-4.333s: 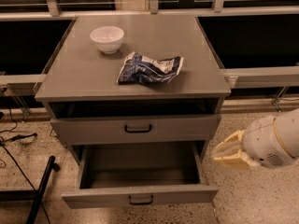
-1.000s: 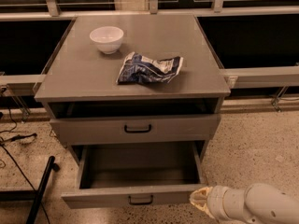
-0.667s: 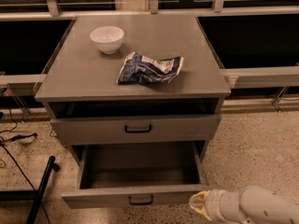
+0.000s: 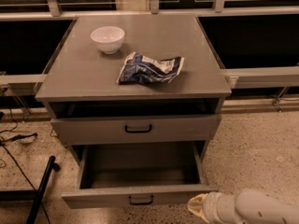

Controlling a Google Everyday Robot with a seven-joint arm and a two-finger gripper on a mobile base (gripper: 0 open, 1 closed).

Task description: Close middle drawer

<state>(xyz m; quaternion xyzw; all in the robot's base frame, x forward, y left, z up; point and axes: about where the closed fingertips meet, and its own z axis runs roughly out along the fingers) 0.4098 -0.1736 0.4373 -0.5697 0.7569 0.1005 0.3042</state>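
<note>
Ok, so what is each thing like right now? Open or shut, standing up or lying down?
middle drawer: pulled far out, nothing inside it
top drawer: pushed in
bowl: upright on the cabinet
bag: crumpled, lying flat beside the bowl
tool: down low at the middle drawer's front right corner, pointing at it

1. The middle drawer [image 4: 107, 198], lower centre: smooth matt grey panels.
2. The bowl [image 4: 108, 38], upper left: glossy white.
3. The bag [image 4: 150, 68], centre: crinkled shiny plastic.
4. The gripper [image 4: 195, 206], lower right: smooth pale plastic casing.
</note>
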